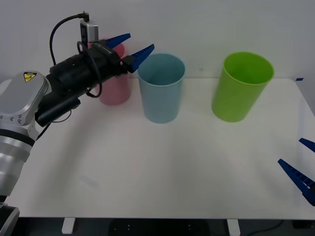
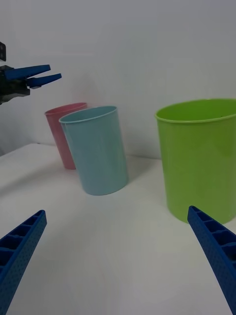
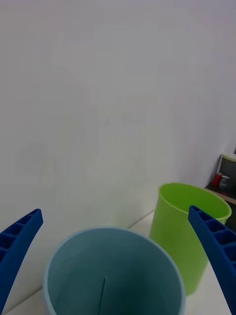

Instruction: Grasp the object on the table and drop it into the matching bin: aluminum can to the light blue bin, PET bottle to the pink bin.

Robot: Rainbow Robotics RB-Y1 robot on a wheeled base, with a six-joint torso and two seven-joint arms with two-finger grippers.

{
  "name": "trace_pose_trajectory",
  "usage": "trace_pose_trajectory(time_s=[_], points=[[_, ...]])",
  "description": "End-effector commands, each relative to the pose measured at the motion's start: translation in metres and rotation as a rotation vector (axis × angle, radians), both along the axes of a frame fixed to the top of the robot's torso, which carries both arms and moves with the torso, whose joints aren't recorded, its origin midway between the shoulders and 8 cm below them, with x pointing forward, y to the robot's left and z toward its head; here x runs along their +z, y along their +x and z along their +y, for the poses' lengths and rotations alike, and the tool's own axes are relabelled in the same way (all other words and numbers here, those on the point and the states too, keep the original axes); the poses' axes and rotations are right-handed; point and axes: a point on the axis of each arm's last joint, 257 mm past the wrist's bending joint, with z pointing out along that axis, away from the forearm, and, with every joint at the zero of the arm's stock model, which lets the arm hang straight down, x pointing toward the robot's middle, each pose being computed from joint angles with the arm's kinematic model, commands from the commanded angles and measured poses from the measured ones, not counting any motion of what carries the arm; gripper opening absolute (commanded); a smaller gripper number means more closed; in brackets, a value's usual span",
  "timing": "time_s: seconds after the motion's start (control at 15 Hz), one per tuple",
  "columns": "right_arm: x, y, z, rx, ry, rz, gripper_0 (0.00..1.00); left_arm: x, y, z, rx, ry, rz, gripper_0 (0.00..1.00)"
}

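the left gripper (image 1: pixel 132 45) hangs up high by the rim of the light blue bin (image 1: pixel 161 88), fingers spread wide with nothing in them. the pink bin (image 1: pixel 115 86) stands just beside the blue one. the right gripper (image 1: pixel 301 164) waits low over the table (image 1: pixel 162 167) edge, fingers spread too.

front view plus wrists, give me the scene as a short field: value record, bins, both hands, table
left hand: open, empty, raised by the rim of the light blue bin, in front of the pink bin
right hand: open, empty, low at the table's right edge
light blue bin: upright, between the other two bins; can not visible inside
pink bin: upright, left of the light blue bin, partly behind the left arm
lime green bin: upright, rightmost
table: white, bins along its far side
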Motion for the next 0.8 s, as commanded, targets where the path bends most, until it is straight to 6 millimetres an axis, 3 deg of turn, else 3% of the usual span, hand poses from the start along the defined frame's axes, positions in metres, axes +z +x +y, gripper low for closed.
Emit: trace_pose_trajectory(time_s=[0.07, 0.47, 0.8], points=[[0.0, 0.0, 0.0, 0.0, 0.0, 0.0, 1.0, -0.007, -0.022, 0.011, -0.038, 0.02, -0.016, 1.0], [0.0, 0.0, 0.0, 0.0, 0.0, 0.0, 1.0, -0.023, -0.043, 0.036, -0.075, 0.065, -0.025, 1.0], [0.0, 0.0, 0.0, 0.0, 0.0, 0.0, 1.0, -0.033, -0.052, 0.094, 0.043, 0.051, -0.034, 1.0]])
